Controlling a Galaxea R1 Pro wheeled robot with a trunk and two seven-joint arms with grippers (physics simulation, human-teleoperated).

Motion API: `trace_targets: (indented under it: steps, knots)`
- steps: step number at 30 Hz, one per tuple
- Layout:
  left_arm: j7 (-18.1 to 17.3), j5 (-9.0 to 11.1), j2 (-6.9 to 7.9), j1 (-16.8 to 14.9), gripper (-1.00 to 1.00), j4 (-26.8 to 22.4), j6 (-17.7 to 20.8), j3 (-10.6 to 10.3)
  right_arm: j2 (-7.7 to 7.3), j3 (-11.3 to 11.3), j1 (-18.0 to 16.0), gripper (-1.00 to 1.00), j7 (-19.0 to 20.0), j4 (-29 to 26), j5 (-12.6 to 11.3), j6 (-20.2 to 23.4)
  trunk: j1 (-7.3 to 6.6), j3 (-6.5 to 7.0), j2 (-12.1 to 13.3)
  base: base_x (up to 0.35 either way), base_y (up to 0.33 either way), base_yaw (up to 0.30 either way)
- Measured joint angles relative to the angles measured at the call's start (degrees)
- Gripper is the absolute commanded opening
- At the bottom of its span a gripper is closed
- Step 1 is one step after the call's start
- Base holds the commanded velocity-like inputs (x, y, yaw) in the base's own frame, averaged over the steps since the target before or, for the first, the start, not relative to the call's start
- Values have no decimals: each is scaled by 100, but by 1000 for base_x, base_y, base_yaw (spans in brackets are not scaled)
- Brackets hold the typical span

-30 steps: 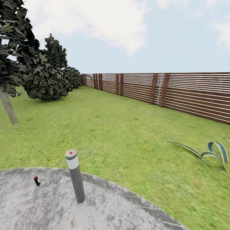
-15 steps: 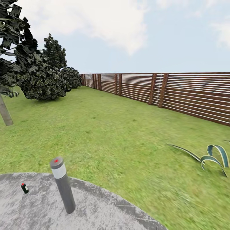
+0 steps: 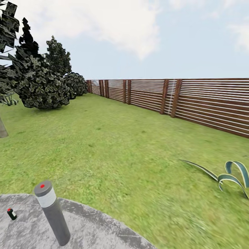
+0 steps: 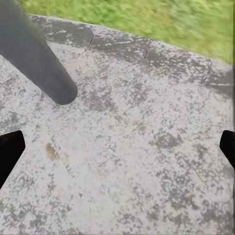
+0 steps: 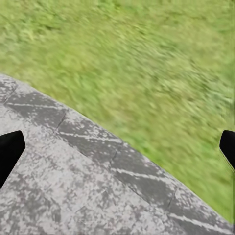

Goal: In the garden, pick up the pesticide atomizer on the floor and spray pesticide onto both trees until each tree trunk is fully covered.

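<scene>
Outdoors, a head view over the garden (image 3: 114,138): broad green lawn, brown slatted fence (image 3: 193,100) running along the far right, dark leafy shrubs (image 3: 43,88) at far left under a pale cloudy sky. Near the bottom left, a rounded patch of speckled grey concrete floor (image 3: 90,231). On it, at the very left edge, the pesticide atomizer (image 3: 11,214): tiny, near-black, upright, red-topped. Just right of it but apart, a much taller grey bollard (image 3: 52,213) with a white band and red dot on top. A sliver of pale tree trunk (image 3: 2,129) at the far left edge. Curled blue-green leaves (image 3: 231,174) on the grass at right.

Left wrist view: left end effector (image 4: 117,147) spread wide, dark fingertips at opposite edges, nothing between them, concrete below and the bollard's base close by. Right wrist view: right end effector (image 5: 117,147) likewise wide apart and holding nothing, above the curved paving edge where it meets grass.

Judged step: approaching the bottle. Best done by turning left to centre the atomizer, keeping clear of the bollard, then lowering the left end effector squarely around the upright body, since so small a bottle would likely tip at a glancing touch.
</scene>
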Motion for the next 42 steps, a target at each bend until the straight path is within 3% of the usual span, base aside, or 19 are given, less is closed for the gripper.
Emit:
trace_targets:
  steps: [10, 27, 42]
  knots:
    - [1, 0, -3, 1, 100, -1, 1, 0, -1, 6, -1, 100, -1, 1, 0, -1, 0, 0, 0, 301, -170, 94]
    - [1, 0, 1, 2, 100, -10, -1, 0, 0, 7, -2, 100, -1, 2, 0, -1, 0, 0, 0, 302, -167, 259]
    - [0, 1, 2, 0, 100, -8, 0, 0, 2, 11, 0, 100, 13, 0, 7, 0, 0, 0, 0, 314, -150, 29]
